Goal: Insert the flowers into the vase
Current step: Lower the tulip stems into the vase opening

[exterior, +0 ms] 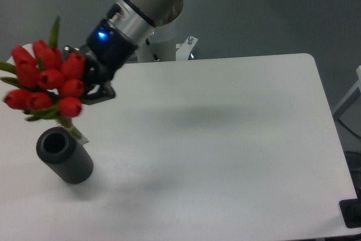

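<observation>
Tool (90, 80) clamped on tulip bunch (46, 81), held up near counter's (225, 139) left edge; ribbed vase (64, 154) just below, hole unobstructed.

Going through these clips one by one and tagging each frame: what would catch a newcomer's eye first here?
The bunch of red flowers stands out most, held up in the air at the left edge of the picture by the gripper, whose wrist glows with a blue light. Just below it, the dark grey vase sits on the white table near the front left, its hole showing empty, with the stem ends showing just behind its rim, at the right.
</observation>
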Tool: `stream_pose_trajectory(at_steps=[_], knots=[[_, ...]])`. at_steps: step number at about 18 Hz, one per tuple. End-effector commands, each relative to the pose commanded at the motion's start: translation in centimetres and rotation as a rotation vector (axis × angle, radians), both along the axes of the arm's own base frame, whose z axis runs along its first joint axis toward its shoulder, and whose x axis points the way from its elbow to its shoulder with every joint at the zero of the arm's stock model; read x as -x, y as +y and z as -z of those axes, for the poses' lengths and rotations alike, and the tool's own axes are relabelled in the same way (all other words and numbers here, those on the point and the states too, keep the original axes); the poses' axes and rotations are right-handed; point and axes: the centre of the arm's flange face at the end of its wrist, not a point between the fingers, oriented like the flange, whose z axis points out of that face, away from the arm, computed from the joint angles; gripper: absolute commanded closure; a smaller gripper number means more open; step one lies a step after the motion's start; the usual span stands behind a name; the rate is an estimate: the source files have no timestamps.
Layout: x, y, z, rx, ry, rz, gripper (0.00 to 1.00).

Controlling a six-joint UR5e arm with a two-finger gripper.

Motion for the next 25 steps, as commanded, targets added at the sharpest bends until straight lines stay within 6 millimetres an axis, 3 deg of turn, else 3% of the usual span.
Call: stream_pose_trajectory(at_steps=[3, 12, 18, 25], knots=[[-2.1, 0.6, 0.0, -0.002, 0.001, 0.036, 0.77], [-4.6, 1.2, 1.7, 0.007, -0.007, 0.077, 0.77], [-4.4, 1.8, 3.8, 0.017, -0.012, 0.082, 0.77], [-3.7, 2.8, 8.9, 0.056, -0.025, 0.094, 0.77]])
